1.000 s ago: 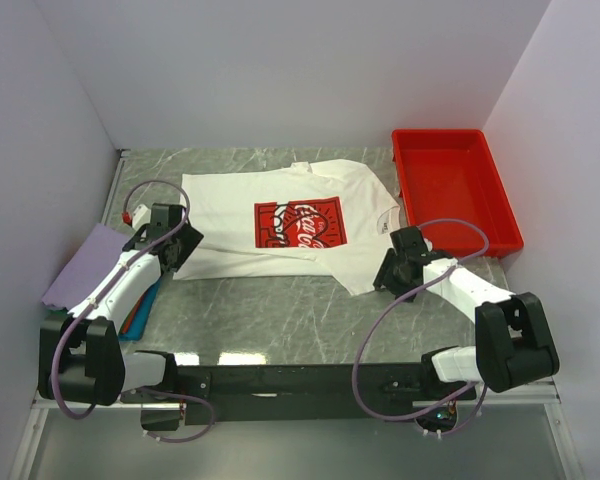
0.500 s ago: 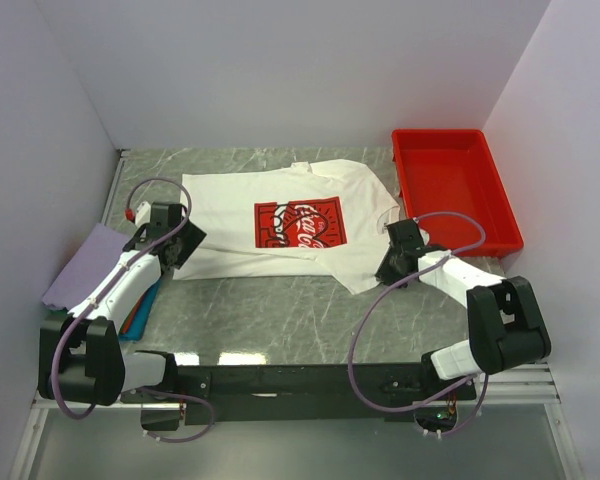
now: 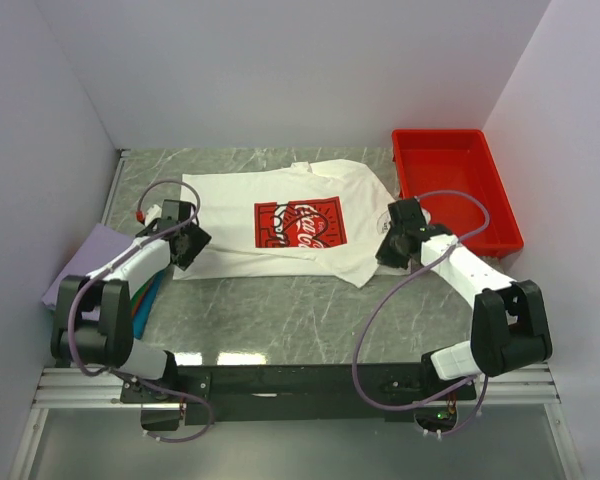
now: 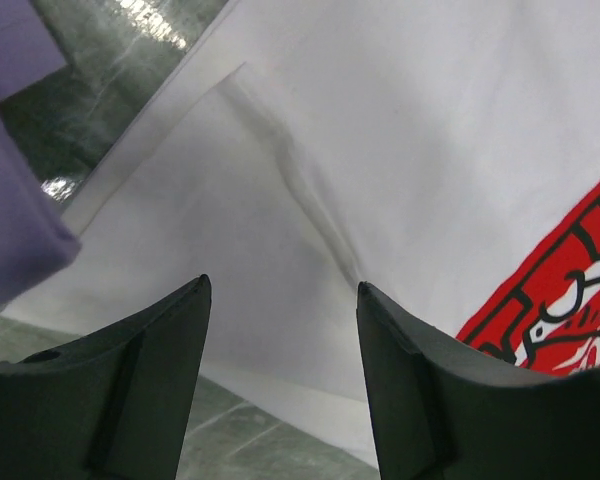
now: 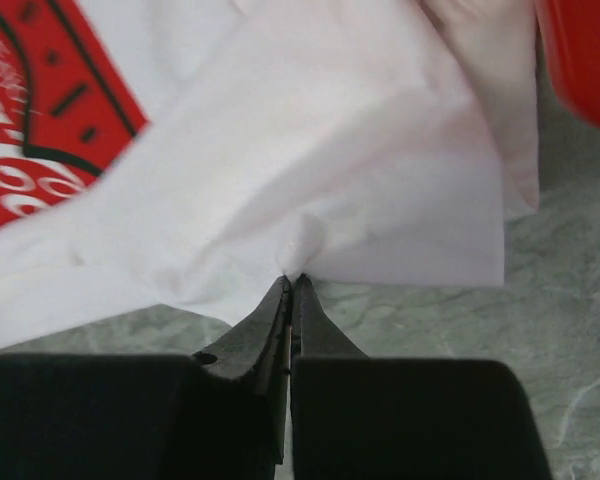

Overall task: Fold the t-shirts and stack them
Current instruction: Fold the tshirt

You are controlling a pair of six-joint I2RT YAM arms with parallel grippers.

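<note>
- Has white t-shirt (image 3: 280, 215) spread flat on the counter (image 3: 280, 310), red print up, collar toward the far wall.
- Reaches right arm (image 3: 460, 275) forward and inward from its base, elbow bent, wrist tipped down at the shirt's right side, near the red tray (image 3: 455, 190).
- Pinches the shirt's right edge with right pincer (image 5: 291, 285), tips pressed together on the cloth, with a small pucker of fabric bunched at the tips.
- Stretches left arm (image 3: 130, 265) low along the counter's left side, wrist aimed at the shirt's lower left part.
- Holds left pincer (image 4: 280, 300) spread, both fingers over white cloth by the left sleeve seam; cannot tell if touching or just above.
- Shows folded lavender t-shirt (image 3: 85, 262) at far left, partly under the left arm and just beside the white shirt's edge.
- Shows blue-green cloth edges (image 3: 145, 300) poking out beneath the lavender one, by the arm.
</note>
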